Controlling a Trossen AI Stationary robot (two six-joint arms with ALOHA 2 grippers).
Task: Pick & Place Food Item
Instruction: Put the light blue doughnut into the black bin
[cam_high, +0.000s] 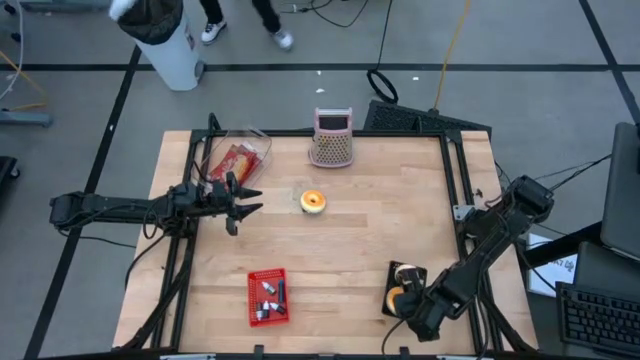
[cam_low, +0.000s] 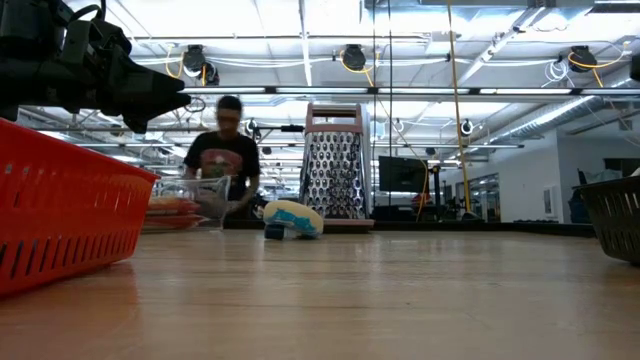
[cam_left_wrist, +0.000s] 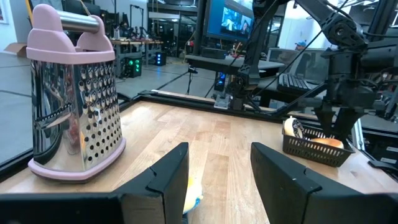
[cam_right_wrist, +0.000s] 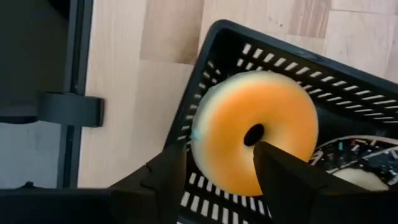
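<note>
Donut (cam_right_wrist: 255, 140) lies flat in black basket (cam_right_wrist: 348, 81), hole upward.

This is a robotics lab or workshop in a large open industrial hall. A wooden table (cam_high: 350, 240) stands on a grey floor marked with dark tape lines, with cables (cam_high: 380, 85) trailing off its far edge. Past the table's far edge the low view shows an exposed ceiling with pipes, ducts and strip lights (cam_low: 300, 40), and a person (cam_low: 222, 155) on the open floor. A screen (cam_left_wrist: 233, 18) glows among workbenches and stands. A keyboard (cam_high: 600, 315) and papers lie beside the table's right edge.
</note>
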